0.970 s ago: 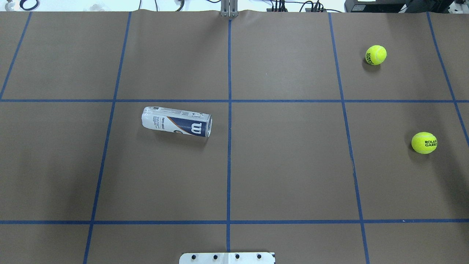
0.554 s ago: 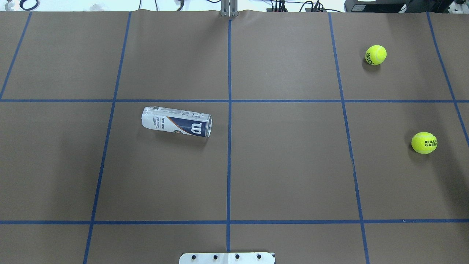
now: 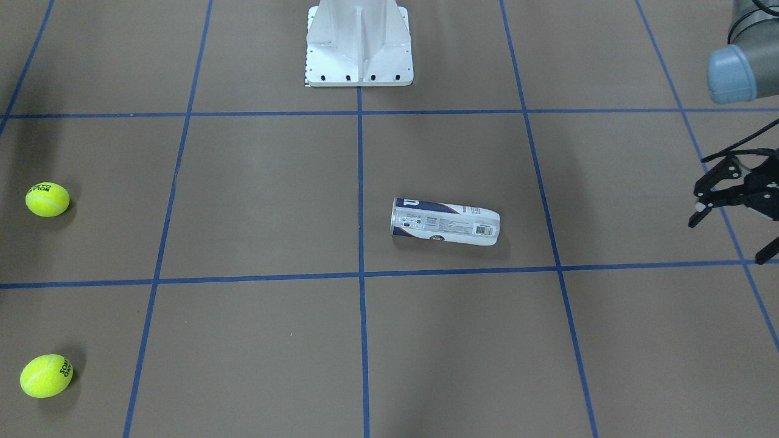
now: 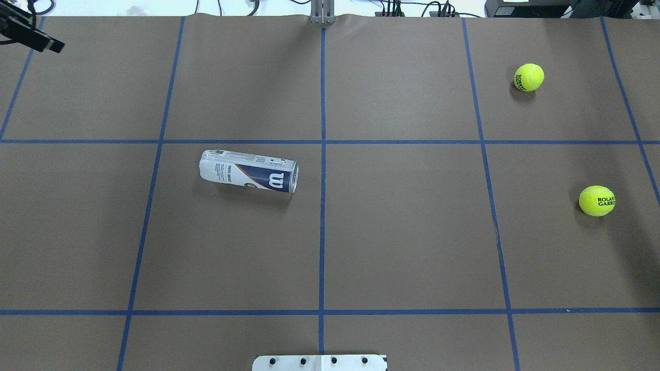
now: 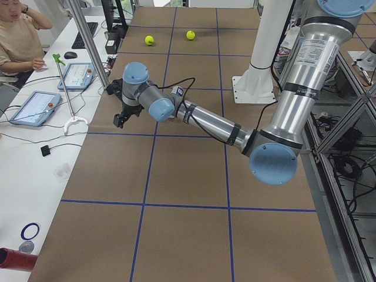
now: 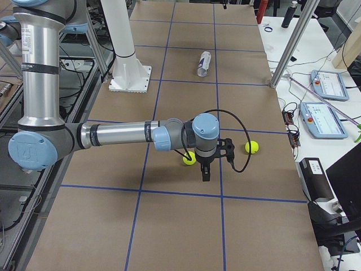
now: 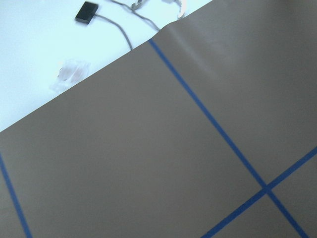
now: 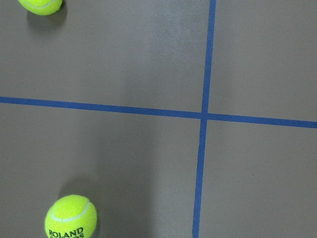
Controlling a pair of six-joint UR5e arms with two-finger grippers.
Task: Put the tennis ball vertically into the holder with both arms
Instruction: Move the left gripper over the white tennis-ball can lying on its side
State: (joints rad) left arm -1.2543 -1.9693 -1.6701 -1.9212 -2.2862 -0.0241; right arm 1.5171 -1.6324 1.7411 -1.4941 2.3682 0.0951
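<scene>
Nothing accomplished yet. Holder point(image 4: 248, 171) lay sideways on counter point(image 4: 402, 232), 9 o'clock of centre. Far ball point(image 4: 529, 77) at 2 o'clock, near ball point(image 4: 597, 200) at 3, both untouched. Left claw point(image 3: 728, 238) spread wide, empty; right claw point(image 6: 217, 164): the same.

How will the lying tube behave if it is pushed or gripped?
The holder lies on its side on flat paper, so a sideways push would probably roll it. Its printed plastic wall looks light and may dent if squeezed.
</scene>
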